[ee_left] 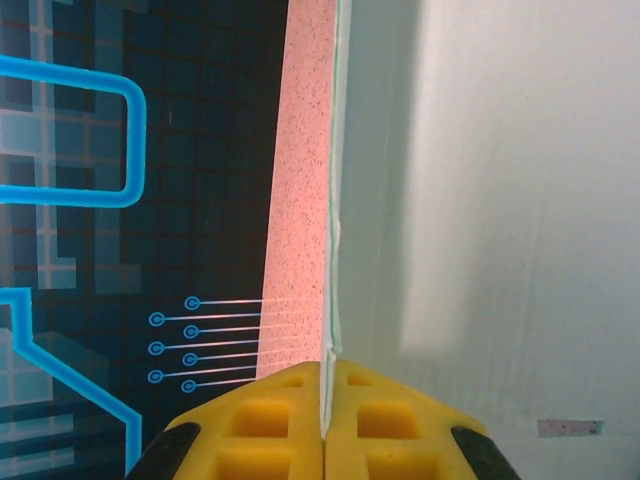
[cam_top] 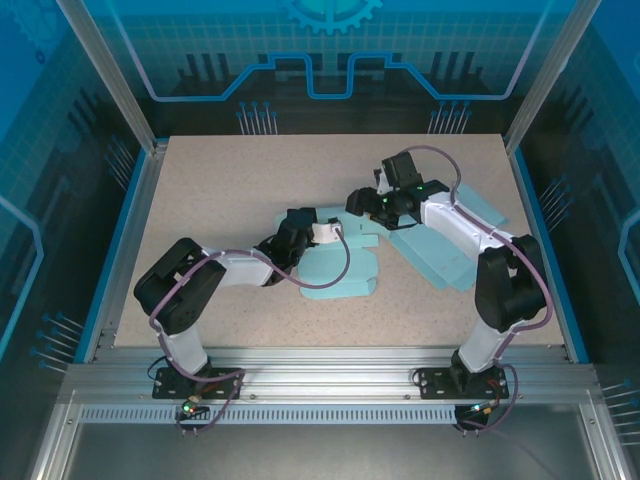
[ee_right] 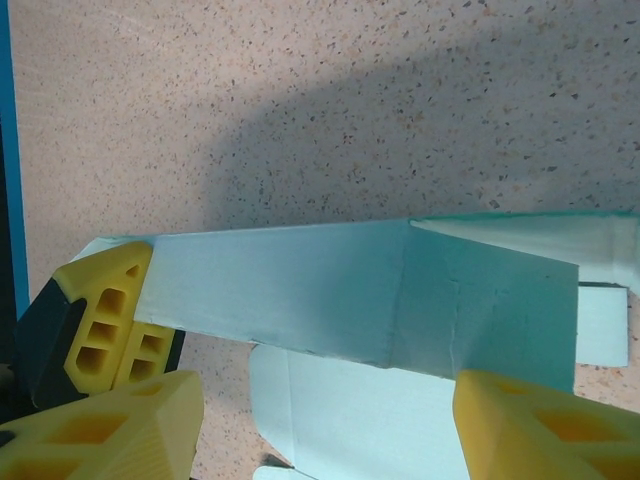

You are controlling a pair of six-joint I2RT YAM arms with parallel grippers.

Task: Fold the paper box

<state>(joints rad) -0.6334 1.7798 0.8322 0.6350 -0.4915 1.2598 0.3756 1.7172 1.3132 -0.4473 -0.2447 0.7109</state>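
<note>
The light teal paper box [cam_top: 340, 272] lies partly folded at the table's middle. My left gripper [cam_top: 322, 232] is shut on the edge of one of its panels; in the left wrist view the yellow fingers [ee_left: 270, 425] pinch the thin paper edge [ee_left: 327, 300], and the panel [ee_left: 500, 200] stretches off to the right. In the right wrist view that panel [ee_right: 350, 285] stands raised with a crease near its right end, and the left gripper's fingers [ee_right: 105, 325] hold its left end. My right gripper [ee_right: 320, 440] is open just before the panel, holding nothing; it hovers at the box's far side [cam_top: 362, 203].
A fanned stack of flat teal box blanks [cam_top: 445, 250] lies right of the box, under the right arm. Speckled tabletop [cam_top: 220, 190] lies bare to the left and back. Blue rims and metal posts bound the table.
</note>
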